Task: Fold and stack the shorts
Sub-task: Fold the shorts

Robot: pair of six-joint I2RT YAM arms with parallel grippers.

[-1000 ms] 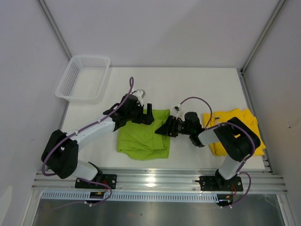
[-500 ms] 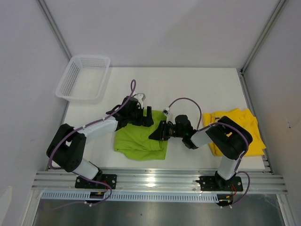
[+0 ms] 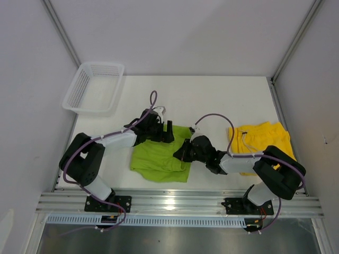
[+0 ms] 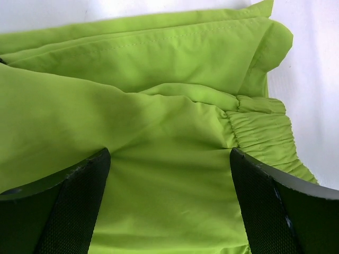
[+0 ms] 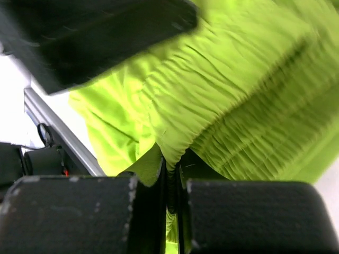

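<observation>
White table (image 3: 206, 98) between pale grey walls (image 3: 185, 37), white mesh basket (image 3: 94, 87) at its far left corner, lime green shorts (image 3: 156, 160) front centre, right claw (image 3: 181, 153) pinched on their gathered waistband, left claw (image 3: 168, 130) spread wide over them, yellow shorts (image 3: 265, 140) crumpled far right.

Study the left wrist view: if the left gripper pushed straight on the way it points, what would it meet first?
The lime green shorts. The left gripper has its jaws open, with the crumpled fabric directly ahead between them; how close it is cannot be judged from this view.
</observation>
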